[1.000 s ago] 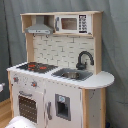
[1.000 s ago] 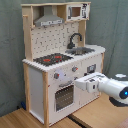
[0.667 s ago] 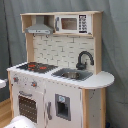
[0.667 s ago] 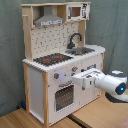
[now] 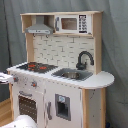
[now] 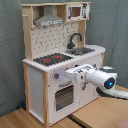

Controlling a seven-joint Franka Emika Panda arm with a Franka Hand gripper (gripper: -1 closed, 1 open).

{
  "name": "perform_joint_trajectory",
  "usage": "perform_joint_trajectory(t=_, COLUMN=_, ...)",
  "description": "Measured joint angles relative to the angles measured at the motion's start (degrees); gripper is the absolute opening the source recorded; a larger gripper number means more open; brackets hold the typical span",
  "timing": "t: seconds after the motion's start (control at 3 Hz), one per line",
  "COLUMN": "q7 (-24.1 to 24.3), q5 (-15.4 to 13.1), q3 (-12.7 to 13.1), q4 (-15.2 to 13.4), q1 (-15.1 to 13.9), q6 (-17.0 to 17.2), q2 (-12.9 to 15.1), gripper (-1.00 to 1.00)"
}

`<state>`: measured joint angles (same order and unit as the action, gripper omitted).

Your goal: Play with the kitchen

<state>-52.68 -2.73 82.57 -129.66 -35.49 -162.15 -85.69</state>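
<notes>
A: Entry, nearest first. In the second exterior view the arm [image 6: 102, 79] reached in from about 4 o'clock, and its gripper [image 6: 69, 75] sat at the front panel of the kitchen [image 6: 37, 82], just above the oven door [image 6: 65, 96] and beside a knob [image 6: 56, 76].

B: Jaw state?

A: Could not tell. The fingers merged with the white panel; no gap was readable, and nothing was visibly held. Contact with the panel was also unclear.

B: And the kitchen itself?

A: It stood upright on the wood floor [image 6: 100, 112] against a grey backdrop, filling the centre in both exterior views. In the first exterior view only a white tip of the gripper [image 5: 5, 77] showed at 9 o'clock, by the counter's edge.

B: Farther back?

A: The hob [image 5: 36, 66] was bare, the sink [image 5: 73, 74] looked empty, and the faucet [image 5: 84, 59] stood at the sink's 2 o'clock. The hood [image 5: 39, 27] and microwave [image 5: 70, 23] were at 12 o'clock, microwave door closed.

B: Progress?

A: Judged early: oven door looked shut and nothing appeared displaced. At most, the knob approach was under way; everything else remained.
</notes>
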Motion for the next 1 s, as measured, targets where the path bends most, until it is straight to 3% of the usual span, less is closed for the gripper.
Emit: perform_joint_trajectory(t=1.0, q7=6.99, q5=0.01, q3=6.64, q4=9.08, q1=-11.37, q6=-0.05, q2=-0.07, gripper=1.00)
